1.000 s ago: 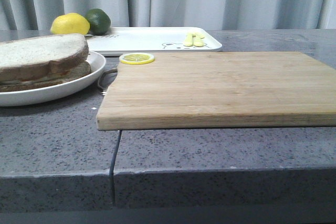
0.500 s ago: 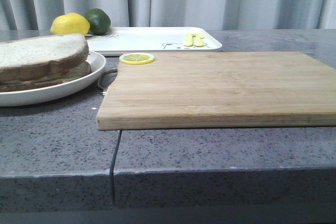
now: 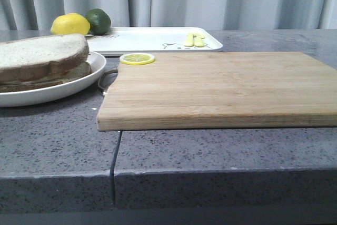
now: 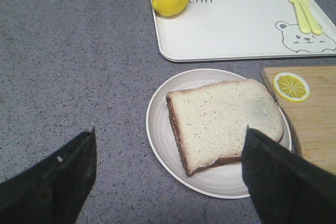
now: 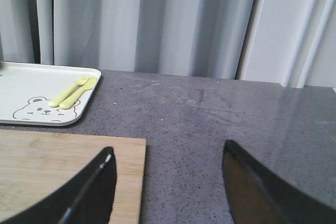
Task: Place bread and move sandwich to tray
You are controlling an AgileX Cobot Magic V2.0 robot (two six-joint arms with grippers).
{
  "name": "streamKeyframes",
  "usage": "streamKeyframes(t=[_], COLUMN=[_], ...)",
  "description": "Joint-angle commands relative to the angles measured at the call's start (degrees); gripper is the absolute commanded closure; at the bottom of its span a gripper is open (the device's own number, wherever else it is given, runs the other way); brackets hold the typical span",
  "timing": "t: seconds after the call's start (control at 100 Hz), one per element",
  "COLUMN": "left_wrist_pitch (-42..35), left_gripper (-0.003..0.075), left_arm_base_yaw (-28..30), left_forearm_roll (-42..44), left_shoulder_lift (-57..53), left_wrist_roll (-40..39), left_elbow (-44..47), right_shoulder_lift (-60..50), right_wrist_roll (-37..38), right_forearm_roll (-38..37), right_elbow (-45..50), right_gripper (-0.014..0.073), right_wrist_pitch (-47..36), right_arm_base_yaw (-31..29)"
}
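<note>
1. At the left edge of the front view, the sandwich (image 3: 45,61) lies on a round white plate (image 3: 79,84).
2. Behind it, upper centre, the tray (image 3: 152,39) holds a yellow fork and knife (image 3: 194,39).
3. A wooden cutting board (image 3: 221,88) fills the middle.
4. The left gripper (image 4: 168,177) hangs spread wide above the sandwich, touching nothing.
5. The right gripper (image 5: 168,182) is spread too, empty.

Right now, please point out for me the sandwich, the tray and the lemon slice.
sandwich (image 4: 223,121): left wrist view, middle of the top bread slice.
tray (image 4: 236,24): left wrist view, bare white floor.
lemon slice (image 4: 292,86): left wrist view, its centre, on the wooden board's corner.
</note>
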Motion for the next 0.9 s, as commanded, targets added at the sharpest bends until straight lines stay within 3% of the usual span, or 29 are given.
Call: streamKeyframes(t=[0.0,0.37,0.59,0.89], left_wrist_pitch=[-3.79,-4.88,-5.34,-8.5], left_gripper=[0.0186,0.0186,0.0186,0.0186], left_arm_base_yaw=[-0.31,-0.31,-0.31,-0.31], left_forearm_roll=[-0.56,-0.63,1.55,1.55], left_shoulder_lift=[0.33,1.57,7.73,16.34], left_wrist_roll=[-0.1,-1.68,-6.11,-6.44], left_elbow=[-1.89,-1.89,-1.89,-1.89], right_shoulder_lift=[0.21,0.21,0.21,0.21], right_wrist_roll=[0.03,0.03,0.03,0.03], right_forearm_roll=[-0.45,-0.45,-0.45,-0.45], right_elbow=[-1.53,-1.53,-1.53,-1.53], right_gripper=[0.0143,0.0143,0.0143,0.0143], right_wrist_pitch=[-4.95,-4.95,-4.95,-4.9], right_arm_base_yaw=[-0.32,-0.32,-0.32,-0.32])
